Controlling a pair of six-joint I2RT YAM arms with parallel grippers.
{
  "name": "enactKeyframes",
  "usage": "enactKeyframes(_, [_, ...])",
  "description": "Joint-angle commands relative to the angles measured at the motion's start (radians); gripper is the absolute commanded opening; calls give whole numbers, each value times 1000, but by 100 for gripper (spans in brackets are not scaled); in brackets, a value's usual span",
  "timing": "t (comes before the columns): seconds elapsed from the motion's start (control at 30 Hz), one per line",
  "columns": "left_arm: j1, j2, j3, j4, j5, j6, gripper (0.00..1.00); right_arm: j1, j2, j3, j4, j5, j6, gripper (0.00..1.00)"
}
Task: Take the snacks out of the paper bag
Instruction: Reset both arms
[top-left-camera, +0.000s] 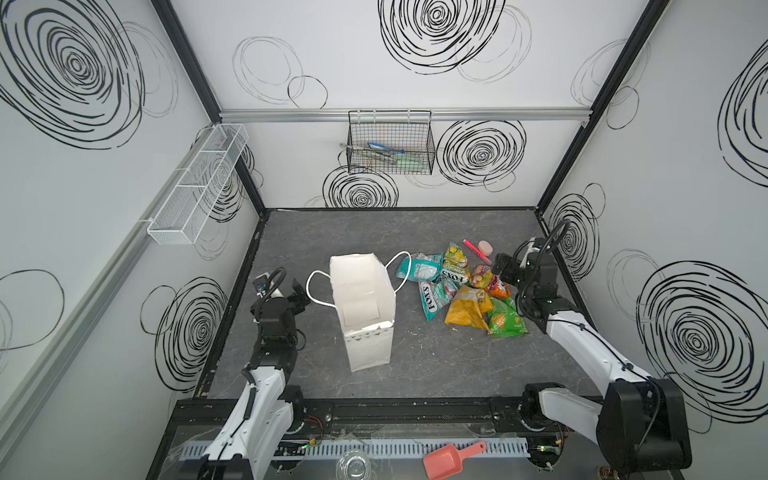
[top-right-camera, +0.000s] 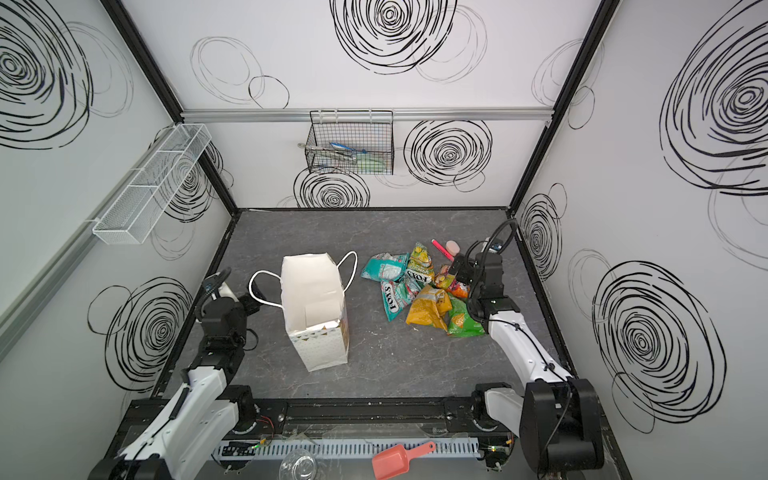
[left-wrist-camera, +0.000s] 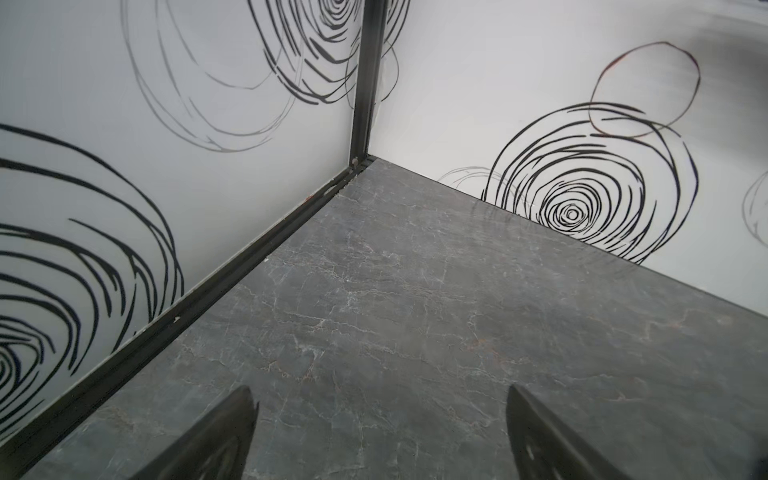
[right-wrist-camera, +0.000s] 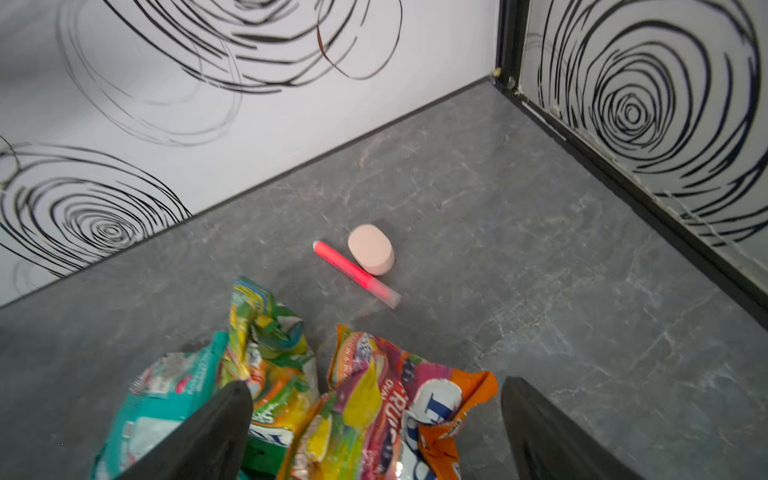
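The white paper bag (top-left-camera: 365, 307) (top-right-camera: 316, 307) stands upright mid-table, mouth open, cord handles hanging to both sides; I see only white paper inside. The snacks (top-left-camera: 457, 286) (top-right-camera: 419, 291) lie in a pile on the table to its right: a teal-white packet (top-left-camera: 419, 268), a teal FOX'S one (top-left-camera: 434, 297), a yellow-orange one (top-left-camera: 467, 309), a green one (top-left-camera: 505, 320). My right gripper (top-left-camera: 500, 266) (right-wrist-camera: 374, 382) hangs open over an orange-pink packet (right-wrist-camera: 399, 407) at the pile's far right. My left gripper (top-left-camera: 299, 293) (left-wrist-camera: 380, 388) is open and empty beside the bag's left handle.
A pink oval block (right-wrist-camera: 371, 249) and a red pen (right-wrist-camera: 353, 270) lie just behind the pile. A black wire basket (top-left-camera: 390, 145) hangs on the back wall, a white mesh shelf (top-left-camera: 199, 183) on the left wall. A pink scoop (top-left-camera: 449, 459) lies by the front rail.
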Motion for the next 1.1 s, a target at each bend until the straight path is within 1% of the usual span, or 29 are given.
enactKeyframes(0.0, [-138,115,-89,480,-168,195,96,1,49,-90,263,86,-80,97])
enactKeyframes(0.03, [-163,167,-110,565,-171,242,96,1,71,-95,267,103,-84,97])
enactKeyframes(0.07, [-168,219,-122,631,-146,266,96,2,100,-89,254,127,-93,97])
enactKeyframes(0.1, [-161,252,-128,677,-116,269,96,1,123,-77,236,154,-97,97])
enactKeyframes(0.13, [-139,287,-137,729,-58,254,96,-6,145,-59,224,160,-134,98])
enactKeyframes(0.2, [-71,348,-160,839,69,186,96,-12,171,-97,349,171,-193,97])
enactKeyframes(0.23, [-41,380,-165,897,123,165,96,-24,184,-124,407,160,-189,97])
enactKeyframes(0.27, [-29,414,-164,944,146,166,96,-35,202,-151,474,147,-178,97])
enactKeyframes(0.3, [-21,441,-161,978,165,171,96,-39,222,-170,528,114,-212,97])
enactKeyframes(0.37, [-11,499,-158,1047,213,184,96,-25,265,-225,693,106,-300,97])
enactKeyframes(0.4, [-14,526,-163,1090,227,196,96,-23,267,-232,720,86,-326,97])
enactKeyframes(0.43, [-17,567,-172,1150,235,205,96,-20,273,-250,747,100,-318,97])
enactKeyframes(0.47, [-16,617,-178,1209,237,203,96,-39,305,-287,850,83,-311,97])
enactKeyframes(0.5, [-12,666,-179,1263,246,199,96,-62,320,-314,935,25,-336,97])
enactKeyframes(0.53, [-7,732,-177,1319,261,197,96,-104,320,-323,948,-58,-313,97])
enactKeyframes(0.57, [-2,774,-174,1383,280,199,96,-133,318,-323,900,-96,-259,97])
enactKeyframes(0.6, [11,749,-178,1344,293,185,96,-147,343,-362,1013,-148,-297,97])
enactKeyframes(0.63, [12,708,-163,1254,275,175,96,-148,351,-374,1060,-163,-304,97])
enactKeyframes(0.7, [0,695,-128,1176,256,186,96,-146,326,-337,960,-140,-270,97])
enactKeyframes(0.73, [-10,711,-120,1192,235,195,96,-137,326,-330,928,-104,-260,97])
enactKeyframes(0.83, [-19,713,-121,1192,224,202,96,-123,324,-333,938,-75,-265,97])
enactKeyframes(0.9, [-17,717,-125,1207,227,199,96,-121,323,-333,936,-71,-264,97])
enactKeyframes(1.07, [-23,715,-111,1178,228,207,96,-121,323,-333,936,-72,-264,97])
